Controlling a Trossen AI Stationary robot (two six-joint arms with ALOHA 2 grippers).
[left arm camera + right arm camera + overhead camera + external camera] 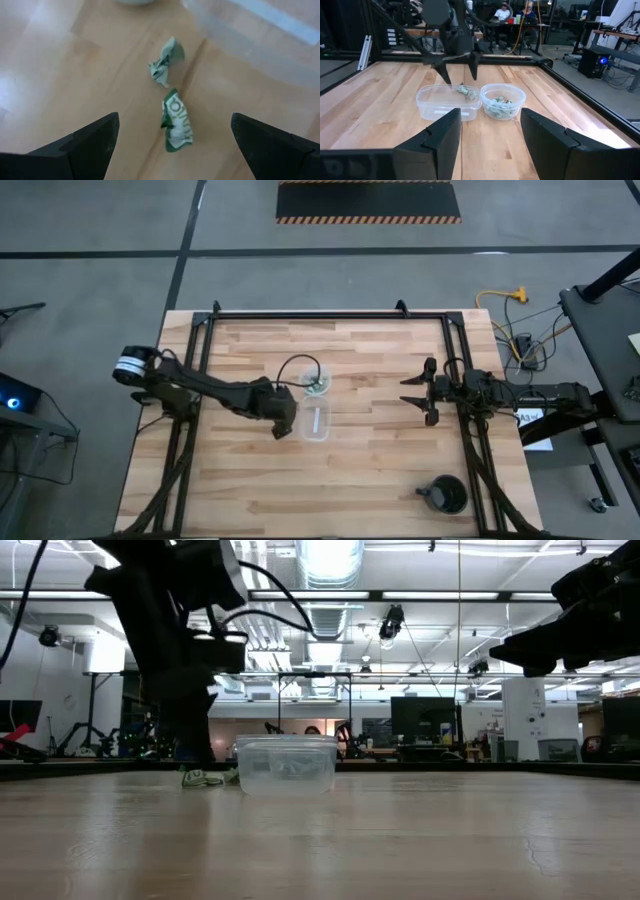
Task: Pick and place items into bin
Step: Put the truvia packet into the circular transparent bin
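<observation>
We see the left gripper (172,150) low over the desk (370,470), jaws apart and empty, with two crumpled green-and-white items (175,120) lying loose between them. Just beside these stands one clear rectangular container (447,102) holding a white strip (317,421); touching it is the round clear bin (503,100), with several more items inside. The right gripper (417,391) hangs well apart, jaws apart and empty. One black cup (445,495) sits near the desk's corner.
</observation>
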